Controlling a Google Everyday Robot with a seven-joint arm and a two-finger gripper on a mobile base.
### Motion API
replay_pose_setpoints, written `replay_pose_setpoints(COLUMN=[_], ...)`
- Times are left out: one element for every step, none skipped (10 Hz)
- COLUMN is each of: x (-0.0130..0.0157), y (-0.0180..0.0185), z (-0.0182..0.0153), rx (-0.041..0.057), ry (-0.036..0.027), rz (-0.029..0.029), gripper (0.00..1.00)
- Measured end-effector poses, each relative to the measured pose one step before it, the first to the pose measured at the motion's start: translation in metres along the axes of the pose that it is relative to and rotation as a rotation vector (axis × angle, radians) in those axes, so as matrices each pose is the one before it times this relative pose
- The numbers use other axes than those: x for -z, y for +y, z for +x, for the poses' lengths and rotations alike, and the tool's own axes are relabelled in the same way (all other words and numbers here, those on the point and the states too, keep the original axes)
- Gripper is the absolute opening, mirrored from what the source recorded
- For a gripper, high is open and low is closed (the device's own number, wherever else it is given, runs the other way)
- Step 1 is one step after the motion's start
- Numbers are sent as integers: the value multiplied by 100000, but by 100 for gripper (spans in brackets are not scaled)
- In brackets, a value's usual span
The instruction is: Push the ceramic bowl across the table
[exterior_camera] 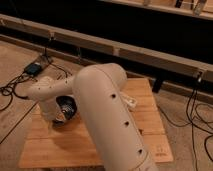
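Observation:
The ceramic bowl (68,106) is dark and glossy and sits on the left part of the light wooden table (145,127). My large white arm crosses the table from the lower right, and its forearm reaches left above the bowl. The wrist bends down at the bowl's left side. The gripper (59,120) is low at the bowl's near-left rim, close to the tabletop and seemingly against the bowl. The arm hides part of the bowl.
A small white object (131,102) lies on the table to the right of my arm. A long dark rail (130,50) runs behind the table. A small box (34,68) and cables (10,92) lie on the floor at left. More cables (197,117) lie at right.

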Motion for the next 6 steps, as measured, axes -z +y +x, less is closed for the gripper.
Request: replay_pose_setpoints(x=[-132, -259, -227, -114, -216, -210], y=[423, 769, 619, 495, 538, 573], z=[851, 1458, 1032, 745, 965, 1013], rx=[231, 567, 468, 265, 301, 374], ry=[1207, 2033, 1415, 950, 1414, 1515], rz=[-347, -646, -596, -574, -580, -728], gripper=[65, 65, 65, 65, 65, 65])
